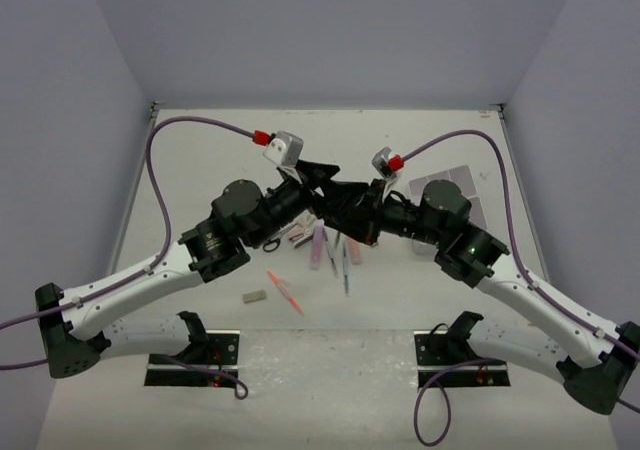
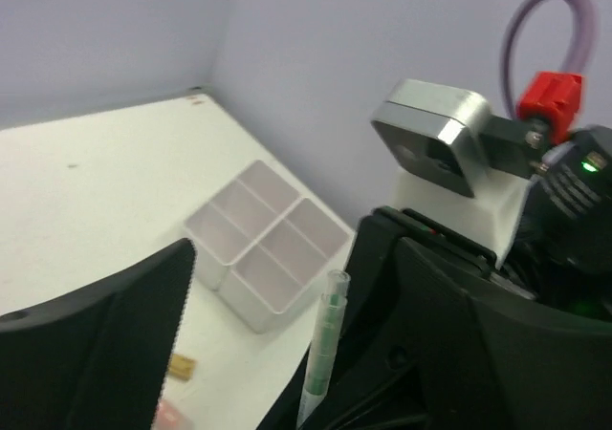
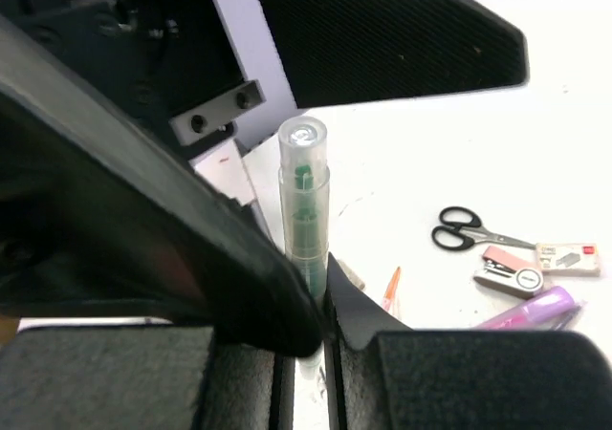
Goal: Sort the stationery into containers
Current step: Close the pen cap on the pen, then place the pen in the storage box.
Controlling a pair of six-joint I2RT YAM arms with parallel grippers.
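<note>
My right gripper (image 3: 308, 354) is shut on a clear pen with a green core (image 3: 304, 201) and holds it upright above the table. My left gripper (image 2: 277, 354) is open, its fingers (image 2: 115, 344) on either side of that pen (image 2: 323, 344) without closing on it. In the top view the two grippers meet at mid-table (image 1: 335, 202). The white divided tray (image 2: 251, 308) stands beyond, empty; in the top view the right arm mostly hides it (image 1: 462, 178). Black-handled scissors (image 3: 459, 227), a pink marker (image 1: 318, 245), an orange marker (image 1: 285, 292), thin pens (image 1: 345, 265) and a grey eraser (image 1: 254, 296) lie on the table.
A pink stapler-like item (image 3: 512, 270), a small white box (image 3: 569, 255) and a purple marker (image 3: 535, 309) lie near the scissors. A tan eraser (image 2: 182, 367) lies near the tray. Walls close the table on three sides.
</note>
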